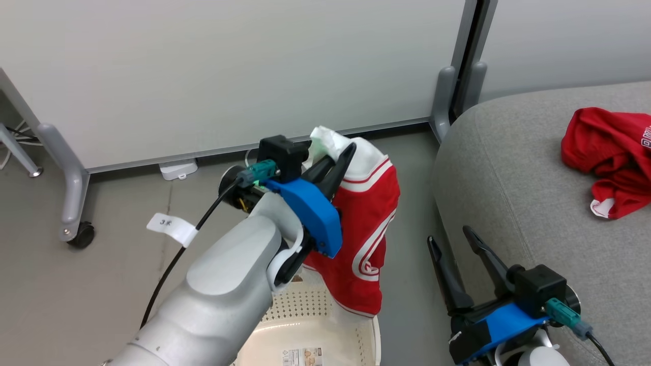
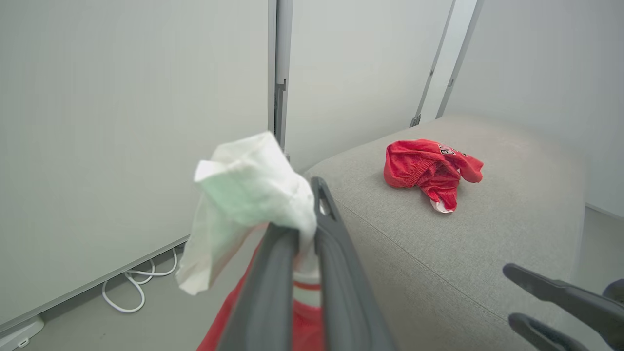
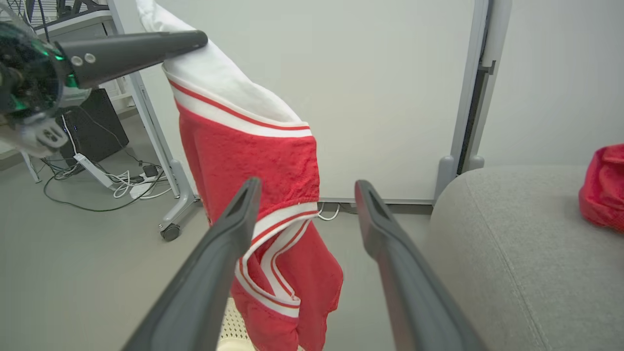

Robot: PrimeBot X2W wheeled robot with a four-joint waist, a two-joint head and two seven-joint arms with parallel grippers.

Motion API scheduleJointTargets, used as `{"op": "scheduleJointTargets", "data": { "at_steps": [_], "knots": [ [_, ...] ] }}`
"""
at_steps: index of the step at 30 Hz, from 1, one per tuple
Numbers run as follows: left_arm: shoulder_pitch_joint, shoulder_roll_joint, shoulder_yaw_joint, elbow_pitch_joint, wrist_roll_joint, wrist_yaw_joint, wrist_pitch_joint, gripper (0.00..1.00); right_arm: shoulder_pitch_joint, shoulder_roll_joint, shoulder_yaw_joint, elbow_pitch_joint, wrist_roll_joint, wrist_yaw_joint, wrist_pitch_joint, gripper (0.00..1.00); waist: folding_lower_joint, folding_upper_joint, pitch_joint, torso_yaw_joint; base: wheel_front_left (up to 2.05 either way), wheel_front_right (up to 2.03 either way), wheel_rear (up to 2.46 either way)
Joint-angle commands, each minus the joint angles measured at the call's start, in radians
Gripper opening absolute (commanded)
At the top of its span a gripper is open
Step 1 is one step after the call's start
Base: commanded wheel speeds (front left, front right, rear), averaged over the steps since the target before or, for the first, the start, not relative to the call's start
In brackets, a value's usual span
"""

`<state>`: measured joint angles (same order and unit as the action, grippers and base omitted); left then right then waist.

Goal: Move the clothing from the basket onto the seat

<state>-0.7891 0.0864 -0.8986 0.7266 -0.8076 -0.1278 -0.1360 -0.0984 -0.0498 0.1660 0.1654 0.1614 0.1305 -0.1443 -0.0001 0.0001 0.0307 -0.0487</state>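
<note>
My left gripper [image 1: 342,155] is shut on the white top edge of a red and white striped garment [image 1: 367,229], which hangs from it in the air above the cream basket [image 1: 310,335]. In the left wrist view the white cloth [image 2: 248,195] bunches over the closed fingertips [image 2: 321,195]. The same garment [image 3: 253,185] hangs ahead in the right wrist view. A red garment [image 1: 608,152] with white lettering lies crumpled on the grey seat [image 1: 519,193], also seen from the left wrist as the red garment [image 2: 429,168]. My right gripper [image 1: 450,236] stands open and empty beside the seat's edge.
White partition panels [image 1: 229,76] on wheeled grey feet [image 1: 76,231] stand behind. Cables and a power strip [image 3: 92,170] lie on the floor at the left. A grey post [image 1: 457,86] stands between the panels near the seat's corner.
</note>
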Motion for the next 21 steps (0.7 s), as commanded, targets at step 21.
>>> {"op": "scheduleJointTargets", "data": {
  "at_steps": [21],
  "knots": [
    [-0.077, -0.032, -0.029, -0.030, -0.039, 0.031, 0.037, 0.00, -0.025, -0.001, 0.082, 0.057, 0.021, 0.000, 0.028, 1.00, 0.0001, -0.0001, -0.014, 0.010, 0.00, 0.00, 0.00]
  ]
}}
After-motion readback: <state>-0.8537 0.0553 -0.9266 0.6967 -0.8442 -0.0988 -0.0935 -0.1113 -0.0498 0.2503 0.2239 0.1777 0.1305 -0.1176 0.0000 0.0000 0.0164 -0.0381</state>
